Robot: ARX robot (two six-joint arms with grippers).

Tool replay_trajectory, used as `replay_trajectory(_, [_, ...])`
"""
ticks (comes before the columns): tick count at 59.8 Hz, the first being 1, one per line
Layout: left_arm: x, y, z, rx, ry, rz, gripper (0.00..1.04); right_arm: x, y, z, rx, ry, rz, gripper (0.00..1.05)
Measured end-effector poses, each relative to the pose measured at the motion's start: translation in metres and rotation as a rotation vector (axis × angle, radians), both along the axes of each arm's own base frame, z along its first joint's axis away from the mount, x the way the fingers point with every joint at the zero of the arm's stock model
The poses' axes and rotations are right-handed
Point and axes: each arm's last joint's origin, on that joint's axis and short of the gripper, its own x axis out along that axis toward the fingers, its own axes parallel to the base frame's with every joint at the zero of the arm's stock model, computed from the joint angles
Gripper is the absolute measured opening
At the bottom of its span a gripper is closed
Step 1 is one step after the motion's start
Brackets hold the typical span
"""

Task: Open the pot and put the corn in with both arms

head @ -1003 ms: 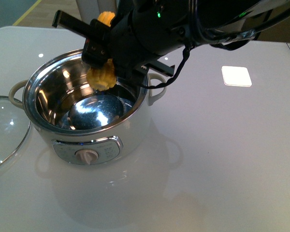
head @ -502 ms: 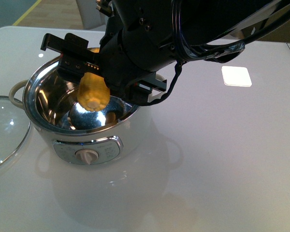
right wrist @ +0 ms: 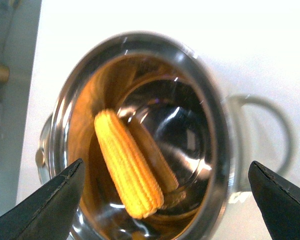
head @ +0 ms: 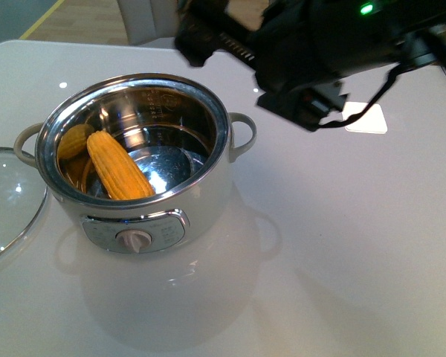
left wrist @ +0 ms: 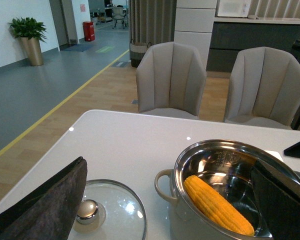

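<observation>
corn [head: 119, 166] lying slanted inside open pot [head: 134, 216], right claw [right wrist: 162, 187] spread wide and empty above it, left claw [left wrist: 170, 200] open, glass lid [head: 7, 195] on surface at pot's 9 o'clock

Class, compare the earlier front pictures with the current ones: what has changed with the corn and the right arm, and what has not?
The right gripper let go of the corn, which now lies slanted inside the pot. The arm has moved sideways, away from the pot, its jaws open. The pot and the glass lid beside it stayed where they were.
</observation>
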Motion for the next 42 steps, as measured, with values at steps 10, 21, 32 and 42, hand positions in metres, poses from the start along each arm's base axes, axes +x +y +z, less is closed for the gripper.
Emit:
replay_trajectory(10, [0.0,0.0,0.0,0.0,0.0,0.0,0.98,-0.01,-0.057,0.021,-0.074,-0.108,-0.168,0.96])
replay_trajectory(21, [0.0,0.0,0.0,0.0,0.0,0.0,0.98,-0.039,-0.114,0.028,-0.247,-0.217,-0.34,0.96])
replay_trajectory(32, [0.0,0.0,0.0,0.0,0.0,0.0,0.98,-0.066,-0.14,0.028,-0.376,-0.282,-0.413,0.96])
replay_trajectory(42, [0.0,0.0,0.0,0.0,0.0,0.0,0.98,-0.077,-0.147,0.019,-0.414,-0.539,-0.321,0.8])
